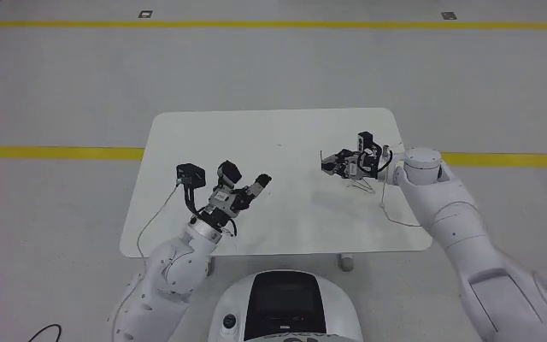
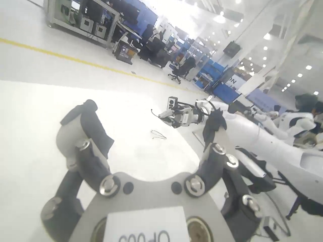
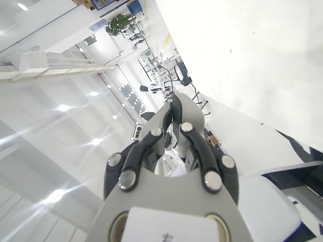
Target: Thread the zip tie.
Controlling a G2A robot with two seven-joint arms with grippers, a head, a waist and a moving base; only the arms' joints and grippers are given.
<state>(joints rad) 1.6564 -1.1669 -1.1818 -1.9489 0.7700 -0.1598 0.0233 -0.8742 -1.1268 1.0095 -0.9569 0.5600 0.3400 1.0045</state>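
The left gripper (image 1: 244, 176) is spread wide with nothing between its fingers, above the near left part of the table (image 1: 256, 132). The right gripper (image 2: 161, 115) is clenched over the table's right side, pinching a thin black zip tie (image 2: 153, 111) whose curled end pokes out past its tips. Beneath it a thin dark loop (image 2: 158, 134), perhaps another tie, lies on the table.

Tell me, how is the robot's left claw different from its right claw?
The grey-and-black left gripper is wide open and empty; the grey-and-black right gripper is shut, with a thin black zip tie poking from its tip. The left one is by the near edge of the white table; the right one is farther back. Both have two fingers.
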